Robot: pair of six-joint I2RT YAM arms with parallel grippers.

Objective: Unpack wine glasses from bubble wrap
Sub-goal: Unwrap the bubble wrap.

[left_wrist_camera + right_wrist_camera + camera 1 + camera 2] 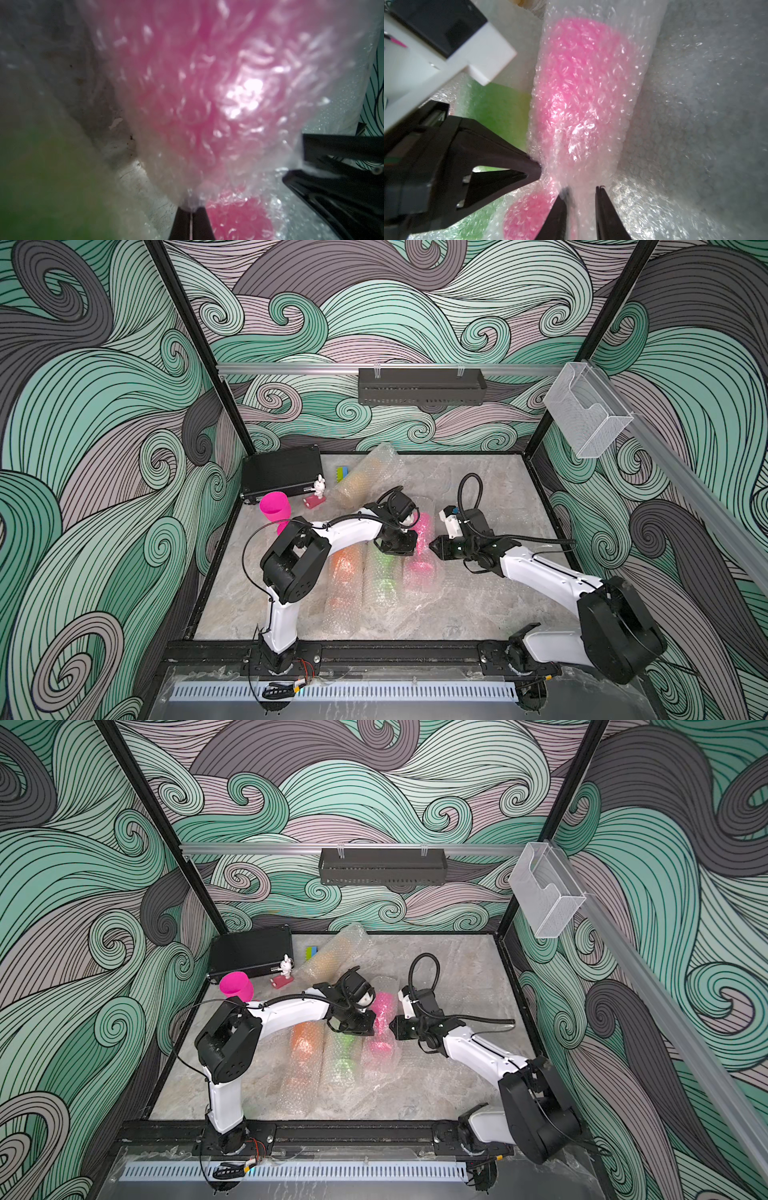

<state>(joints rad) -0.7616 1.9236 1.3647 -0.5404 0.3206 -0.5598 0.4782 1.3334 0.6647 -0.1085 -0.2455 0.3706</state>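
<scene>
A magenta wine glass (274, 508) stands unwrapped at the back left. Sleeves of bubble wrap lie side by side mid-table, holding an orange (345, 568), a green (384, 570) and a pink wine glass (419, 562) (583, 87). A further wrapped one (359, 481) lies at the back. My left gripper (191, 207) (372, 1025) is shut on a pinch of the pink glass's bubble wrap (187, 124). My right gripper (581, 190) (432, 545) faces it from the other side. Its jaws stand apart with wrap between them near the stem.
A black case (282, 472), a white rabbit figurine (318, 489) and a green-and-blue block (341, 473) sit at the back left. A loose bubble wrap sheet (695, 124) covers the table right of the pink sleeve. A black basket (422, 386) hangs on the back rail.
</scene>
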